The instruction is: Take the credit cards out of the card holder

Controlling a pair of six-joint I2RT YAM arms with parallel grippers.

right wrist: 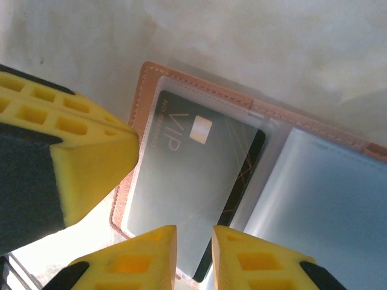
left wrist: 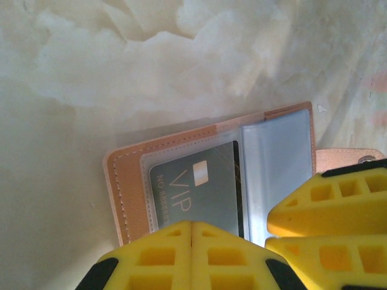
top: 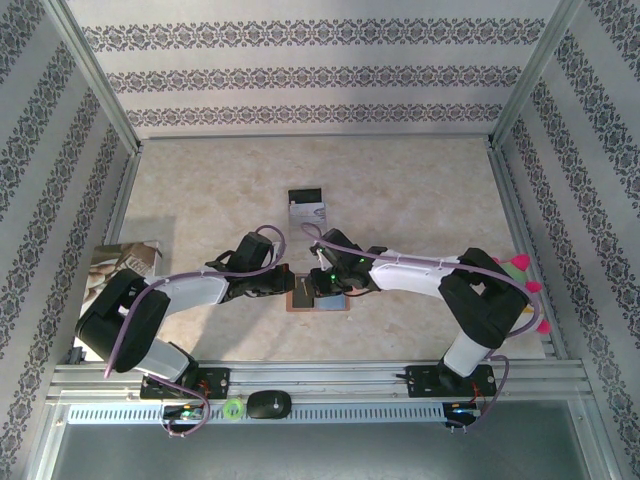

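The tan leather card holder point(top: 318, 300) lies open on the table between my two grippers. In the left wrist view its left half point(left wrist: 130, 187) holds a dark VIP credit card point(left wrist: 205, 193) under a clear sleeve, with a blue-grey panel point(left wrist: 275, 163) beside it. My left gripper point(left wrist: 191, 225) is shut at the card's near edge, fingertips pressed together, and what lies under them is hidden. In the right wrist view my right gripper point(right wrist: 193, 241) hovers over the same credit card point(right wrist: 199, 169) with a narrow gap between its fingers. The card holder's leather rim point(right wrist: 148, 84) shows above it.
A silvery clear case with a black end point(top: 307, 208) lies farther back at the centre. A printed sheet point(top: 125, 262) sits at the left edge, and a pink and green object point(top: 520, 268) at the right. Metal frame rails bound the table. A black mouse point(top: 268, 403) rests on the front rail.
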